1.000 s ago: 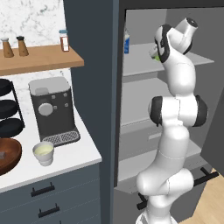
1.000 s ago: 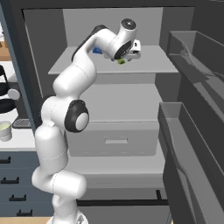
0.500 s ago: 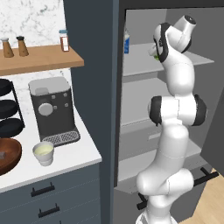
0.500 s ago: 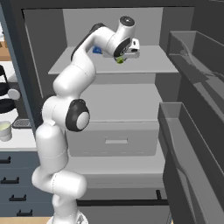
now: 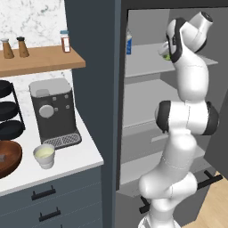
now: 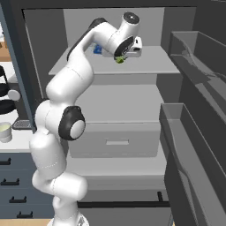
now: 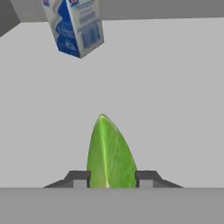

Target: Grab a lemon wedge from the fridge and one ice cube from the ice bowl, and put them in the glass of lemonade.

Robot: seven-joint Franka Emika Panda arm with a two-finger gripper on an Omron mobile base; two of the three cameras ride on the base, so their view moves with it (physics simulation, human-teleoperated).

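Note:
Inside the open fridge [image 5: 93, 89], my gripper [image 7: 109, 179] is shut on the lemon wedge [image 7: 109, 153], a yellow-green sliver standing between the fingertips just above the upper shelf [image 6: 145, 66]. From the right base view the wedge [image 6: 119, 60] pokes out under the hand [image 6: 120, 57]. In the left base view the wedge [image 5: 168, 56] peeks out beside the wrist. The glass of lemonade [image 5: 44, 156] stands on the counter in front of the coffee machine. The brown ice bowl [image 5: 9, 158] sits at the left edge with a pale ice cube [image 5: 2, 157] in it.
A blue and white carton [image 7: 74, 26] stands further back on the same shelf. The fridge door's bins [image 6: 194, 132] jut out at the right. A coffee machine [image 5: 53, 111], a black tiered rack [image 5: 6, 111] and a wooden shelf [image 5: 40, 60] with shakers are by the counter.
The fingers have closed from wide open onto the lemon wedge. The hand has shifted only slightly at the upper shelf.

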